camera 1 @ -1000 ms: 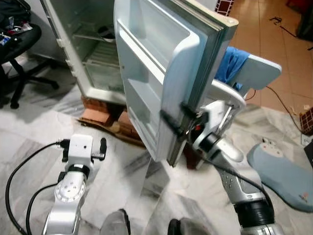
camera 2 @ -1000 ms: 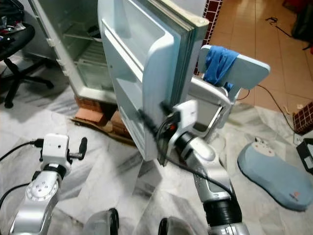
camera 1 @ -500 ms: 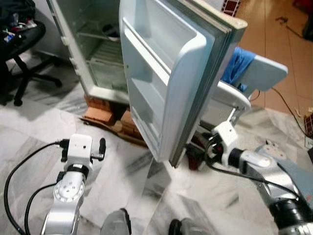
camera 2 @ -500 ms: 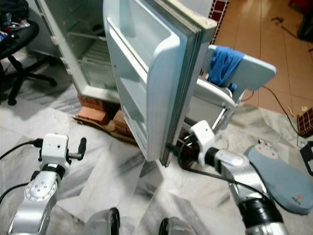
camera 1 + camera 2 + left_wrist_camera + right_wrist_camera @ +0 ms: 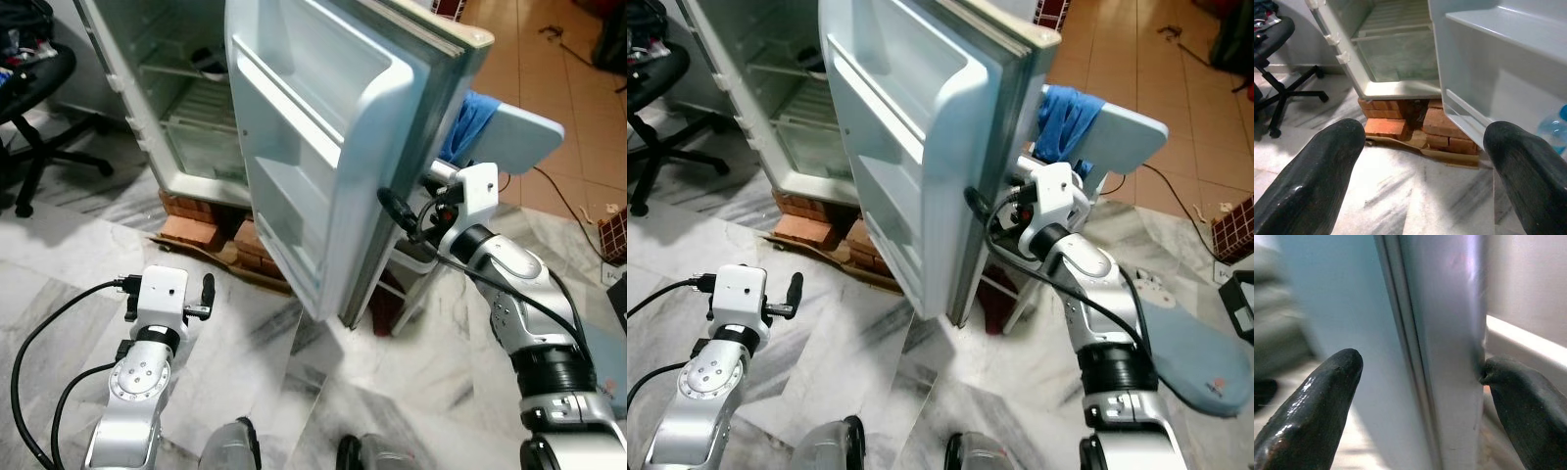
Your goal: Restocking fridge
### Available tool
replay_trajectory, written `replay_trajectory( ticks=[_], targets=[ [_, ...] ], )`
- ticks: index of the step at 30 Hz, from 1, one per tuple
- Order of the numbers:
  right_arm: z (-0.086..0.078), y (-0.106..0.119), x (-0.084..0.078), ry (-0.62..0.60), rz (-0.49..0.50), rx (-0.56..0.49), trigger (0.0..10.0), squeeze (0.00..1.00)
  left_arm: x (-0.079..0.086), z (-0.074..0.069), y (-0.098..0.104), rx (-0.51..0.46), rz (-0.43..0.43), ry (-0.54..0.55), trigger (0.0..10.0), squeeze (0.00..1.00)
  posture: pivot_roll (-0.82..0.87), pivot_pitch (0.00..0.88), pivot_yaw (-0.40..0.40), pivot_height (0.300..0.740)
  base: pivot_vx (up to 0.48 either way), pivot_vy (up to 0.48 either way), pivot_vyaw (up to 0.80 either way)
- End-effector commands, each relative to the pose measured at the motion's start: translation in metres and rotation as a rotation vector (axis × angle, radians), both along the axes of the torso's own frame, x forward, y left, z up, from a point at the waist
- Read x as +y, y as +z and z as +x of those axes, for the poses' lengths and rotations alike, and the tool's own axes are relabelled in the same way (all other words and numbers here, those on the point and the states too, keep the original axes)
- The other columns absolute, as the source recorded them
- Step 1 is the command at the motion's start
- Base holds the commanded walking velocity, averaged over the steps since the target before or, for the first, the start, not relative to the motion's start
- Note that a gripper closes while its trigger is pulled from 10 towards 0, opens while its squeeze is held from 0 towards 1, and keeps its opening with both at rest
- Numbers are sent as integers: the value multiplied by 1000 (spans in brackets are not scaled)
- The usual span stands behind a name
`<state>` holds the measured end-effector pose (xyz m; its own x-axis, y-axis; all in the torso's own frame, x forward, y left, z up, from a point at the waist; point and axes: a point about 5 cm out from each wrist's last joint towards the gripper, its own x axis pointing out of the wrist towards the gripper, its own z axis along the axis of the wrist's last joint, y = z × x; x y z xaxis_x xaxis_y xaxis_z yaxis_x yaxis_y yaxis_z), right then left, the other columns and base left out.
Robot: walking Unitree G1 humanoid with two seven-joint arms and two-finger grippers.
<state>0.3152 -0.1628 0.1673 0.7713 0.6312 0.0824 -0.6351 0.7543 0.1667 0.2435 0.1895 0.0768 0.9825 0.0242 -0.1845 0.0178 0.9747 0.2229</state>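
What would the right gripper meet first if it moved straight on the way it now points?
The edge of the open fridge door. The right gripper already straddles it, one finger appearing to touch the outer face, so almost no travel remains.

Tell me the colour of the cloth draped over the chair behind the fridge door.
Blue. The cloth shows best in the right eye view.

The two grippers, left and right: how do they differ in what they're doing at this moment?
The right gripper is raised to the free edge of the open fridge door, one finger on each side of it; the left gripper hangs low over the marble floor, touching nothing. The right one looks close-up at the door edge; the left one faces the bricks under the fridge from a distance. Both have two black fingers, spread apart.
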Motion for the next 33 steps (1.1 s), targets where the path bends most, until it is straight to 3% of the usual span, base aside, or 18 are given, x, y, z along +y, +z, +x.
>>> replay_trajectory(
  ticks=[1,4,8,11,12,15,16,17,19,26,33],
  targets=[
    [-23,26,35,304,108,-79,10000,0,1,-1,-1,8,11,1,10000,0,93,130,-37,740,0,0,0],
    [-47,25,44,456,196,-33,10000,0,0,-2,-1,9,10,-4,10000,0,89,131,-38,740,0,0,0],
    [-51,14,45,426,184,7,10000,0,0,-2,-1,8,12,-8,10000,0,88,140,-42,740,0,0,0],
    [-45,-19,37,253,93,106,10000,0,3,-1,1,0,19,5,10000,0,87,141,-44,740,0,0,0],
    [-41,-32,29,120,27,115,10000,0,6,1,3,-14,17,17,10000,0,87,141,-44,740,0,0,0],
    [-34,-41,21,-44,3,127,10000,0,6,4,6,-26,2,23,10000,0,76,150,-46,740,0,0,0],
    [-32,-41,15,-145,-21,79,10000,0,6,5,8,-39,11,16,10000,0,74,162,-49,740,0,0,0],
    [-32,-41,15,-145,-21,79,10000,0,6,5,8,-39,11,16,10000,0,74,162,-49,740,0,0,0],
    [-34,-47,3,-357,-22,64,10000,0,5,7,12,-68,25,6,10000,0,83,144,-46,740,0,184,0],
    [-39,-54,2,-576,-69,32,10000,0,2,12,18,-106,30,-9,10000,0,64,139,-25,740,0,464,0],
    [-37,-52,0,-643,-68,0,10000,0,-5,18,23,-142,30,-35,10000,0,54,127,-21,740,0,480,-575]
  ],
)
